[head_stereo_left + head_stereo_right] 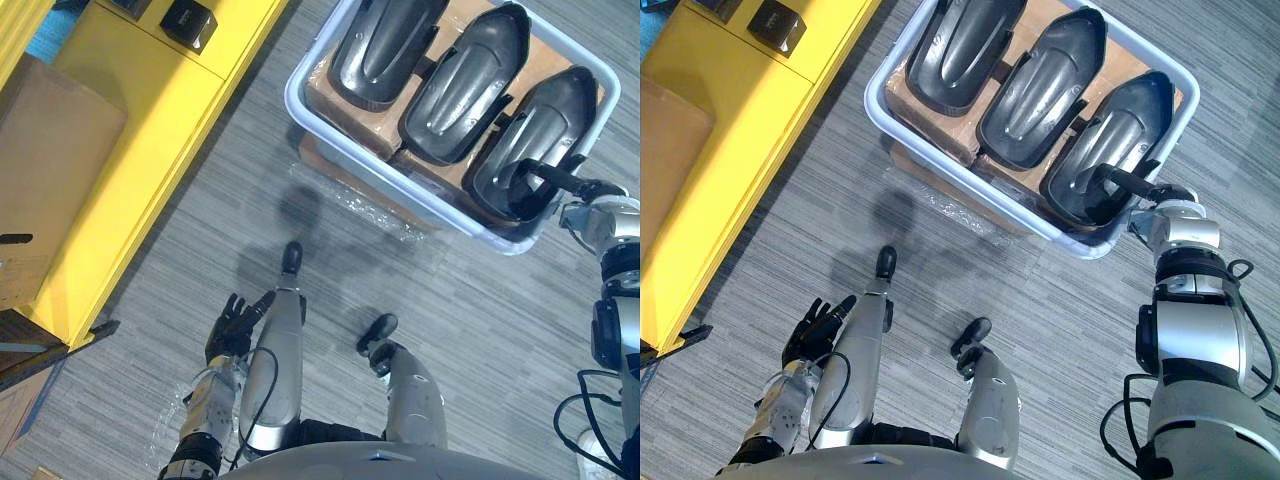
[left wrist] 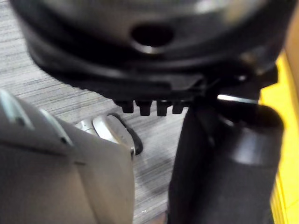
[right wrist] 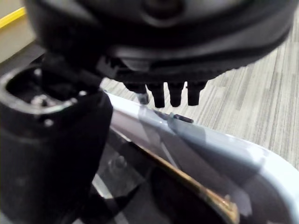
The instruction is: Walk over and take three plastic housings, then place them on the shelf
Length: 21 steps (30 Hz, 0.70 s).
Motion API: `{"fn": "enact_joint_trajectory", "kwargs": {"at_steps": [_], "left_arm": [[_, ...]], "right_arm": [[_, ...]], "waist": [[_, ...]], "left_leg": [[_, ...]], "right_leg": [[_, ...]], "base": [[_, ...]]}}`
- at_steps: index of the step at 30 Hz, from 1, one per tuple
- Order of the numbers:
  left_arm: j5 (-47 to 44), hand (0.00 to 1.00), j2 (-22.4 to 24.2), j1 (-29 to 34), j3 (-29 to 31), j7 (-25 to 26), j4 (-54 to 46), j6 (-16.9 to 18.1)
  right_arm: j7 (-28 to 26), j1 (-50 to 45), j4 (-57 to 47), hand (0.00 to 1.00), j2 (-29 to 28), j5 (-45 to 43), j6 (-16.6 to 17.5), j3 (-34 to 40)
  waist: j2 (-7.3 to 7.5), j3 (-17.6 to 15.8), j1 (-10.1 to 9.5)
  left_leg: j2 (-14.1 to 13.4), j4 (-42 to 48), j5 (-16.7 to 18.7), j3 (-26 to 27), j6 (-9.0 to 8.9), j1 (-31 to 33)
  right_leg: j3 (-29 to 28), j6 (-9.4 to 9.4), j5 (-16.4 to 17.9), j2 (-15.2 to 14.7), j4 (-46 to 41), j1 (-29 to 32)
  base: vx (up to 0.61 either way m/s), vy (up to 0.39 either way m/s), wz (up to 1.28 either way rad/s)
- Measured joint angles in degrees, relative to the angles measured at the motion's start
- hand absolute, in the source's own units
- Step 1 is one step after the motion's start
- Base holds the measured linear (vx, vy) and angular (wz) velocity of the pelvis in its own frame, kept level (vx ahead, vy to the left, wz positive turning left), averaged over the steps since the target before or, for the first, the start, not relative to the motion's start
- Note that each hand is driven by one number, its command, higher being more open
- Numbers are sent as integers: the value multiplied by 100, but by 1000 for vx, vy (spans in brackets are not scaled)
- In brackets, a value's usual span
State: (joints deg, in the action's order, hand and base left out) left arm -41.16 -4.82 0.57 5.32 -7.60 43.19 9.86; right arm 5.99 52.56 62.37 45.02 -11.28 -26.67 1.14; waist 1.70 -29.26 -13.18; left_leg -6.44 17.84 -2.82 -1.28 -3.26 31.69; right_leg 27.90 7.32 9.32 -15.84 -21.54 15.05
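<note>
Right hand [image 1: 1137,187]: fingers apart inside nearest housing [image 1: 1110,140]; a shallow hold could let it slip
Tub [image 1: 1085,243]: rim may snag the housing
Left hand [image 1: 232,325]: fingers relaxed; idle

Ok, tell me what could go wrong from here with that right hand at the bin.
1. The right hand reaches over the rim of the bin with straight fingers at the rightmost housing; it may catch the rim or slide off the smooth curved shell.
2. The housings lie close side by side, so lifting that one could drag the middle housing.
3. The left hand hangs open at the robot's side; a one-handed lift of so long a part may tip.
</note>
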Motion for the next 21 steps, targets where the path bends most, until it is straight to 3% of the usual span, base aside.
{"fn": "enact_joint_trajectory", "kwargs": {"at_steps": [8,14,21], "left_arm": [[-117,100,36,10,-1,10,-33,7],[-121,100,46,18,-11,28,-112,24],[-120,100,35,53,-56,97,-109,22]], "right_arm": [[146,-8,44,0,235,184,-87,-134],[51,24,-202,0,232,169,322,-127],[-172,-96,-120,0,160,191,396,-297]], "waist": [[-8,-3,67],[-36,-1,71],[-35,-1,15]], "left_leg": [[-21,-9,-46,-50,-41,86],[-46,-5,-58,-58,-55,52],[-21,-172,-145,-61,-54,-143]], "right_leg": [[-12,-33,142,-24,-256,177],[-27,-55,176,-16,-325,168],[-9,-35,157,-11,-208,-8]], "base": [[0,0,0],[1,-5,0],[-8,-1,2]]}}
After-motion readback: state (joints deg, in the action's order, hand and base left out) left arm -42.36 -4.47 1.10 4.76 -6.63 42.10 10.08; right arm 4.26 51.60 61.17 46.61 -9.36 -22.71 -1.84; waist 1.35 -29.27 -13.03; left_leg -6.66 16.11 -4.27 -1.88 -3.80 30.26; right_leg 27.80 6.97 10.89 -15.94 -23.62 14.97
